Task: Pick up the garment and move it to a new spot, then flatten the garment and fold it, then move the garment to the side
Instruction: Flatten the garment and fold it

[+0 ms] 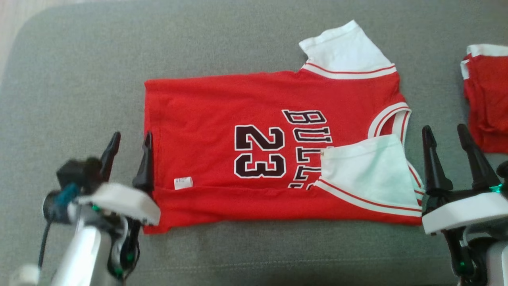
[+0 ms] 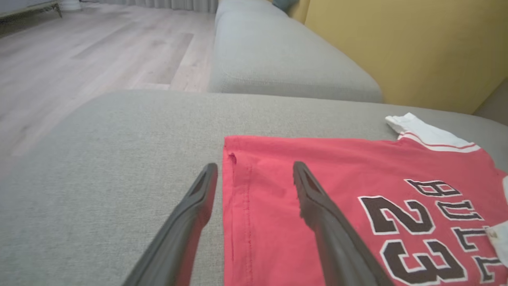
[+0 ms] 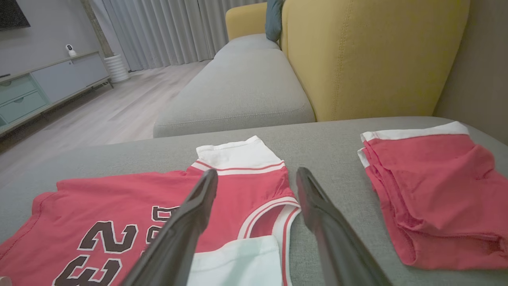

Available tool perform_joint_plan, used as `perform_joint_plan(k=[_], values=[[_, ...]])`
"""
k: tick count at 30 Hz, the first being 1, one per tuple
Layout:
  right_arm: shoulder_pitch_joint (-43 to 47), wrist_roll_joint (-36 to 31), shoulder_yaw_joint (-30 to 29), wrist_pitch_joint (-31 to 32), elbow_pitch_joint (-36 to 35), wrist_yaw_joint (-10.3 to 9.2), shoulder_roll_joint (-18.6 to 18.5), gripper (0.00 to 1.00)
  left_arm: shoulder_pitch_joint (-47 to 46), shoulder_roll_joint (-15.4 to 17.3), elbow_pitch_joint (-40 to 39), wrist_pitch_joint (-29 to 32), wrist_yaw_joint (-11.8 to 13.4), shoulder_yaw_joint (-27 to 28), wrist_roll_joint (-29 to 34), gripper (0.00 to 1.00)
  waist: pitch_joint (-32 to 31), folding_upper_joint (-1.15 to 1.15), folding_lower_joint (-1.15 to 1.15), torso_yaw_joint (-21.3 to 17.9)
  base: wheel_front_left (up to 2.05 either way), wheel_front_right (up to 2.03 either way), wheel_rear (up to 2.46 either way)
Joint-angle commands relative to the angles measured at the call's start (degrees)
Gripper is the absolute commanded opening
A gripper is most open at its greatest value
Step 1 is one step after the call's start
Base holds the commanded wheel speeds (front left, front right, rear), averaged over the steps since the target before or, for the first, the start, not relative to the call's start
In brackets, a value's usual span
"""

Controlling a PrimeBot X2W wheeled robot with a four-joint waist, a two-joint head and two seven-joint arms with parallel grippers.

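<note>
The red jersey (image 1: pixel 238 119) lies flat on the grey cushion (image 1: pixel 79 59), hem toward the robot's left and collar toward its right. Its near long edge and near white sleeve (image 1: pixel 369 167) are folded inward. The left tool (image 1: pixel 131 137) straddles the hem edge and the right tool (image 1: pixel 444 130) sits just past the collar, both with fingers apart and empty. The far edge looks next: pinch the hem corner and far shoulder together, lift evenly, and lay the fold parallel. The left wrist view shows the hem stitching (image 2: pixel 248 222) close up, while the right wrist view shows the second red garment (image 3: pixel 428 190) in part.
</note>
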Motion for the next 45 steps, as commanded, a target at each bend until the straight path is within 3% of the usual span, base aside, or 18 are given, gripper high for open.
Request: perform_joint_plan(k=[1,7,15,21,29,30,31,33,34,36,45], values=[[-2.56,-0.04,1.25,0.12,-2.1,0.22,-0.66,1.0,-4.38,1.47,-1.42,0.28,-0.26,2.04,-0.33,1.0,0.96,0.0,0.0,0.08,0.0,0.0,0.0],[-4.28,0.44,2.28,-0.17,-1.95,0.22,-0.26,1.0,-15.23,2.38,6.66,9.59,-4.34,1.81,-4.81,1.0,5.26,0.0,0.0,-0.87,0.0,0.0,0.0],[-6.85,1.17,3.82,-1.93,-0.2,0.22,0.17,1.0,-30.42,6.49,20.62,21.59,-9.27,3.79,-10.99,1.0,10.82,0.0,0.0,-3.72,0.0,0.0,0.0],[-8.25,2.15,4.8,-3.78,2.15,0.22,0.45,1.0,-36.89,9.71,28.1,26.81,-11.46,3.63,-13.79,1.0,13.36,0.0,0.0,-5.12,0.0,0.0,0.0],[-9.03,2.56,4.82,-4.64,3.58,0.22,0.57,1.0,-38.44,11.17,30.21,31.23,-12.4,1.15,-16.02,1.0,13.78,0.0,0.0,-5.15,0.0,0.0,0.0],[-9.19,2.6,4.79,-4.64,3.77,0.22,0.58,1.0,-38.38,11.3,30.3,32.13,-12.47,0.65,-16.41,0.98,13.71,0.0,0.0,-5.12,0.0,0.0,0.0],[-9.36,2.65,4.73,-4.57,3.93,0.22,0.58,1.0,-38.37,11.5,30.15,32.75,-12.53,0.14,-16.71,0.82,13.69,0.0,0.0,-5.09,0.0,0.0,0.0],[-9.84,2.63,4.72,-4.41,4.21,0.22,0.59,1.0,-38.45,12.01,29.37,32.4,-12.59,-0.61,-16.69,0.36,13.71,0.0,0.0,-4.98,0.0,0.0,0.0],[-10.0,2.79,4.84,-4.23,4.24,0.22,0.59,1.0,-38.52,12.26,29.05,31.94,-12.61,-0.99,-16.43,0.27,13.71,0.0,0.0,-4.91,0.0,0.0,0.0],[-10.35,2.98,4.76,-3.94,4.27,0.22,0.56,1.0,-38.56,12.35,28.95,31.24,-12.64,-1.42,-16.52,0.0,13.72,0.0,0.0,-4.79,0.0,0.0,0.0],[-17.01,5.51,3.33,-1.86,7.61,0.22,-3.37,1.0,-39.43,12.12,28.94,26.01,-12.68,-2.17,-16.37,0.0,13.65,0.0,0.0,-4.09,0.0,0.0,0.0]])
